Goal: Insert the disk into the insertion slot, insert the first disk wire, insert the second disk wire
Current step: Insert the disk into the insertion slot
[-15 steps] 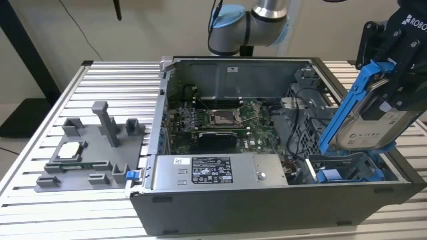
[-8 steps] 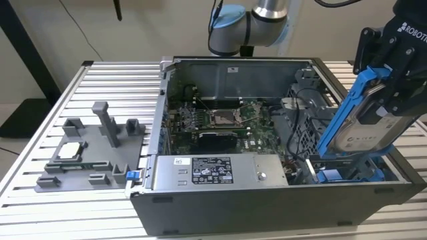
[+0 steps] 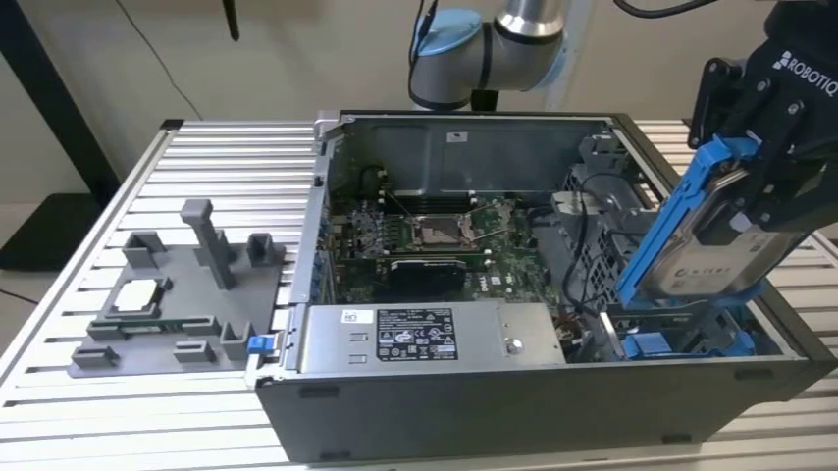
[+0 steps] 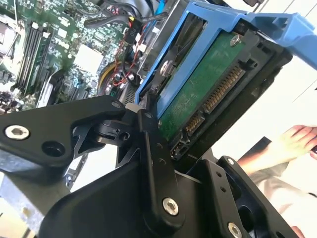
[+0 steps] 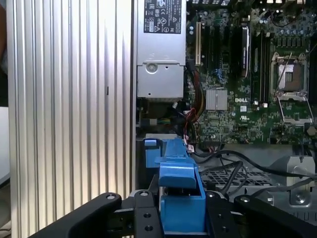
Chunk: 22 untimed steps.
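My gripper is shut on the disk, a silver-grey drive with a white label in a bright blue carrier. The disk hangs steeply tilted at the exterior view's right, its lower end just above the insertion slot, a grey bay with blue parts at its mouth. In the second wrist view the disk's green circuit side and connector face the camera, clamped between black fingers. In the first wrist view the blue carrier sits in my gripper, pointing at the slot. Loose black cables lie beside the bay.
The open computer case stands on a slatted aluminium table. Inside it are a motherboard and a grey labelled power-supply box. A grey fixture stands at the exterior view's left. A person's hand rests beyond the case.
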Each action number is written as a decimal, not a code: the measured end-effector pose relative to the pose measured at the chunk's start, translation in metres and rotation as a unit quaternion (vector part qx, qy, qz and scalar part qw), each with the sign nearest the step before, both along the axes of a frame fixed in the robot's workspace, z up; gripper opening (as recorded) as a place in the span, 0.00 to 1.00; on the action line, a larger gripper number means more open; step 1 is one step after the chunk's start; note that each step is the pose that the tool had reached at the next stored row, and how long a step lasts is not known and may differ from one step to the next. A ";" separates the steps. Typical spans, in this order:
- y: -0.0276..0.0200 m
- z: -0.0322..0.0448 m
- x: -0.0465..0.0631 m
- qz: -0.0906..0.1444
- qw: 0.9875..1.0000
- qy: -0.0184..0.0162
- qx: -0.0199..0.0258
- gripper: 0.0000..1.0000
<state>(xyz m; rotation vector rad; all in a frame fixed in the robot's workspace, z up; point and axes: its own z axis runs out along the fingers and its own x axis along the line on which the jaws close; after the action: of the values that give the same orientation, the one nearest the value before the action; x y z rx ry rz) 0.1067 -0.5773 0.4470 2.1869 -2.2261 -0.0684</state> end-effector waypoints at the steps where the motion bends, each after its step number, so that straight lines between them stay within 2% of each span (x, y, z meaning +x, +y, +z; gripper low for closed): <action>1: 0.0000 -0.0010 0.000 0.000 1.000 0.000 0.000 0.00; 15: -0.0001 -0.0239 0.004 0.000 1.000 0.001 0.001 0.00; 22: 0.0000 -0.0292 0.006 0.000 1.000 0.001 0.003 0.00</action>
<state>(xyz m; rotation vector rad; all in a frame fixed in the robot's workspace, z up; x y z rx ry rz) 0.1124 -0.5774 0.4179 2.1895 -2.2282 -0.0779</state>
